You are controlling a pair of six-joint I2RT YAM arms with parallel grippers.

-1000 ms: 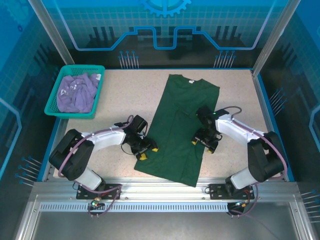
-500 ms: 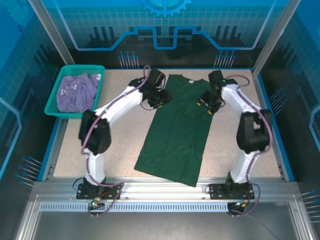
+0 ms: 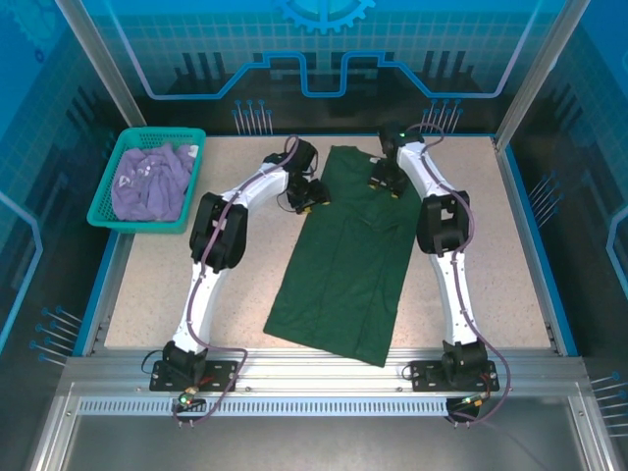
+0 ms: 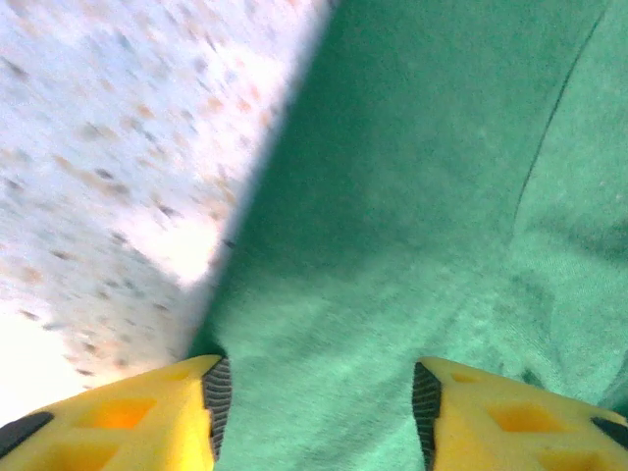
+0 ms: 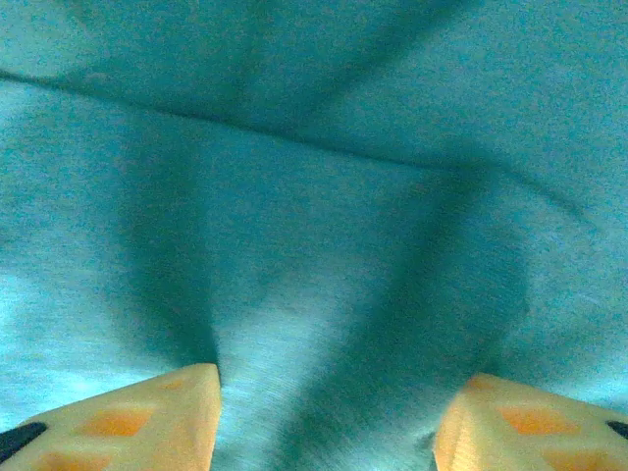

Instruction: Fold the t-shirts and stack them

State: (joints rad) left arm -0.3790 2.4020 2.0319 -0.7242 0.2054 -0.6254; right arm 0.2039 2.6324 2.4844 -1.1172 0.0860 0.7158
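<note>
My left jaws stand parted on the green t-shirt (image 4: 412, 196), its edge beside one jaw, bare table (image 4: 118, 147) beyond. My right jaws, parted too, straddle its wrinkled cloth.

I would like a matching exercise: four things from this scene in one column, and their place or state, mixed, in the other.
1. green shirt
2. purple shirt
3. basket
4. left gripper

A. teal, far left corner
B. crumpled in the basket
C. open, at the green shirt's edge
D. laid flat on the table

Pairs: 1-D, 2-B, 3-A, 4-C
</note>
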